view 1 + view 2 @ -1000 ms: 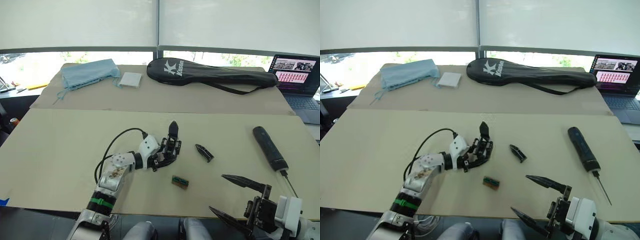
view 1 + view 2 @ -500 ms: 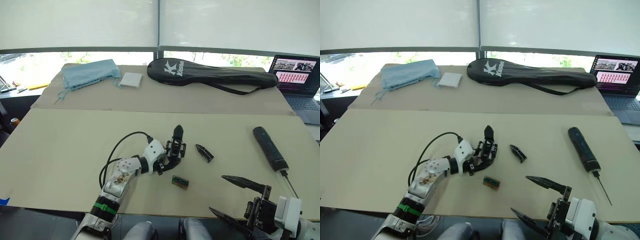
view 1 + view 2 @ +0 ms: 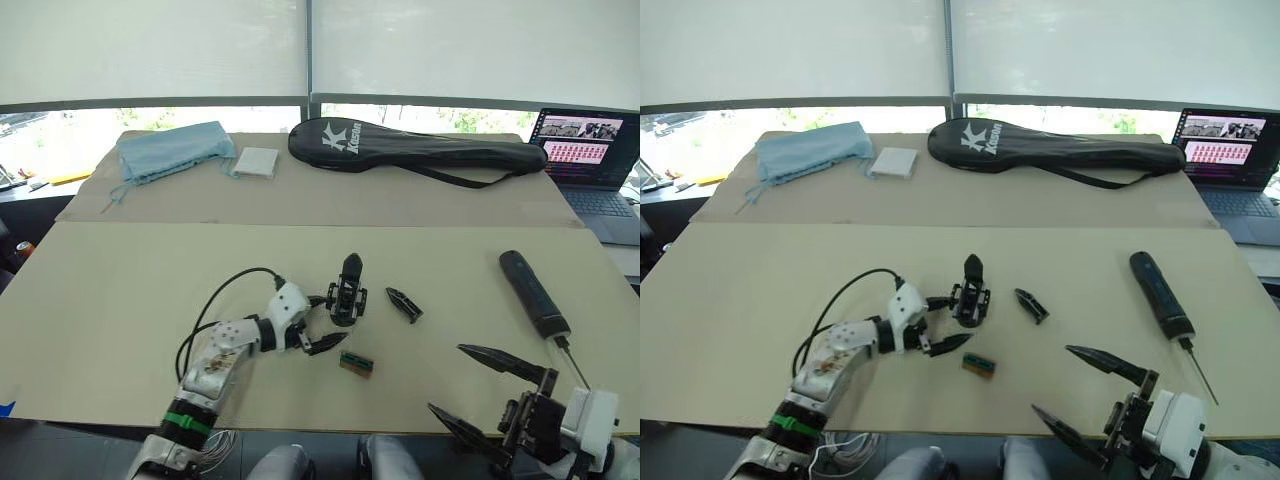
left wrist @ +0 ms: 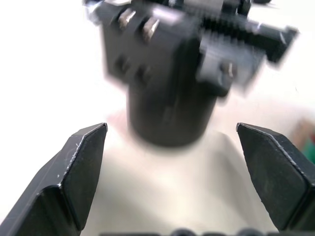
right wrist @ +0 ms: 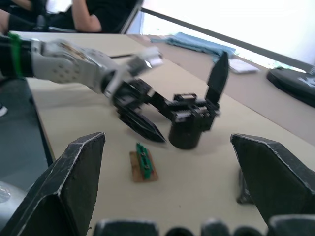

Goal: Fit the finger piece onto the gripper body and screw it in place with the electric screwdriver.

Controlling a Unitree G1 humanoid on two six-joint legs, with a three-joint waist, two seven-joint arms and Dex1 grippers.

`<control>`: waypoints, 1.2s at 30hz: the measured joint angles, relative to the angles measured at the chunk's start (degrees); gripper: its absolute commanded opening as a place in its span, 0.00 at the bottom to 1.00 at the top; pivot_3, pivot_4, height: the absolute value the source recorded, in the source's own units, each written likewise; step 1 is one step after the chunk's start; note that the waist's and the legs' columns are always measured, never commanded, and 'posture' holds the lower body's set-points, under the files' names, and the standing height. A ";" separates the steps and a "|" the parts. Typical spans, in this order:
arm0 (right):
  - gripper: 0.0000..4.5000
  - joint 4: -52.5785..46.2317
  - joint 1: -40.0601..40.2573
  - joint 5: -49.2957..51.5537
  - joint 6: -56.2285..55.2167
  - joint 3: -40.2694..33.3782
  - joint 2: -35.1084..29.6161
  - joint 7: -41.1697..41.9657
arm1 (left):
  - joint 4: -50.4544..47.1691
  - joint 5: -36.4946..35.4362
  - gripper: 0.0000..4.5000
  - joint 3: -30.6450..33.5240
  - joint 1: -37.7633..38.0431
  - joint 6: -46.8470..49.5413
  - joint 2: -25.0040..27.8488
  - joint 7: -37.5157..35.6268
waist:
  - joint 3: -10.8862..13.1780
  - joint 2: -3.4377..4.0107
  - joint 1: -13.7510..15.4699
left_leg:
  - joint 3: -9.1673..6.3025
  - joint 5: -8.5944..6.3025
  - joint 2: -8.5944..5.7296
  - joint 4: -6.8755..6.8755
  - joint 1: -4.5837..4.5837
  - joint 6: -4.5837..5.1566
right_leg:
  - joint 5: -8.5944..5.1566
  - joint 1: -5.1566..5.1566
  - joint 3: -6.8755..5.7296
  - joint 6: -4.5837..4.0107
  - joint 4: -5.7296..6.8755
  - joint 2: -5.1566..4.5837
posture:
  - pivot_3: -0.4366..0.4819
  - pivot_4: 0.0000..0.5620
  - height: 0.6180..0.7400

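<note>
Right, the gripper body [image 3: 347,291] stands upright at the centre of the table [image 3: 120,290], its one pointed finger aimed up, which leaves the bare side free to take the missing part. The left gripper [image 3: 318,322] sits just beside it with fingers spread wide and holding nothing; in the left wrist view the block [image 4: 167,64] is framed between both black fingertips [image 4: 81,162], apart from each. The finger piece [image 3: 404,303] lies flat just right of the body, within easy reach. A small green-brown block [image 3: 357,363] rests below them. The electric screwdriver [image 3: 534,295] waits at mid-right, bit pointing toward the lower edge. The right gripper [image 3: 495,395], lower right, hangs wide open and empty, likely placed to fetch piece or driver.
</note>
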 measured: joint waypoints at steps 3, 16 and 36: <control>1.00 -0.12 4.16 0.29 1.10 -2.68 0.41 -0.57 | 1.01 -2.88 0.99 3.76 1.75 -1.55 4.84 -4.50 | 0.00 0.00 0.07 | 0.00 0.01 -0.01 -0.12 0.11 -0.01 | -0.01 0.05 0.02 -0.01 -0.02 0.00 | 0.48 0.27 1.00; 1.00 -0.63 8.48 -4.30 16.83 -9.86 4.45 -16.72 | 4.86 -19.10 0.99 16.48 0.52 -0.32 18.93 -27.05 | 0.04 -0.05 -0.43 | 0.01 -0.26 -0.02 -0.23 0.24 -0.46 | -0.05 0.12 0.02 -0.01 -0.06 -0.03 | 0.48 0.27 1.00; 1.00 11.28 -73.69 20.58 94.93 26.36 -26.46 -29.92 | -8.40 -24.63 0.99 16.85 0.59 7.14 16.39 -22.82 | 0.20 -0.37 -0.86 | 0.10 0.05 0.09 0.16 -0.83 0.04 | 0.15 -0.73 -0.19 -0.24 -0.19 -0.11 | 0.48 0.27 1.00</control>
